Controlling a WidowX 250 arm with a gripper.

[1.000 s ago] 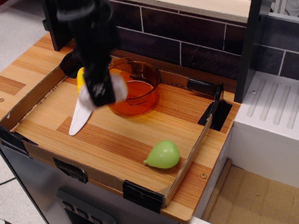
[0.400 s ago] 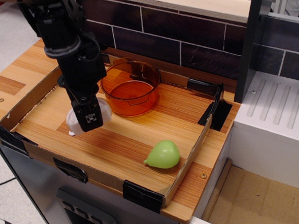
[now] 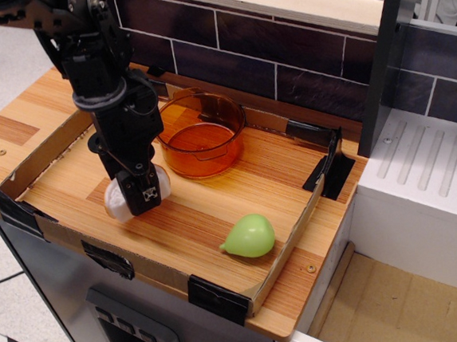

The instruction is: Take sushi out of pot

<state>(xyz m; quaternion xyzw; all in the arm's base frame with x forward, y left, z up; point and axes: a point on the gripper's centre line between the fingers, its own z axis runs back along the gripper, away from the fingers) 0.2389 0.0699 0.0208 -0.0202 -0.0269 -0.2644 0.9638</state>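
Observation:
The amber-orange pot (image 3: 202, 132) stands at the back of the cardboard-walled tray (image 3: 50, 146); I see nothing inside it. My black gripper (image 3: 143, 197) is down low over the tray floor just left of and in front of the pot. It is shut on the white sushi (image 3: 162, 181), which shows on both sides of the fingers. The sushi is outside the pot, at or just above the wooden floor; I cannot tell whether it touches.
A green pear-shaped toy (image 3: 249, 236) lies near the tray's front right wall. The knife is hidden behind my arm. Dark tiled wall behind, and a white drainer (image 3: 428, 169) to the right, beyond the tray.
My gripper has carried the sushi from over the pot's left rim to the left and forward, then down toward the tray floor. The pot and the green toy have not moved.

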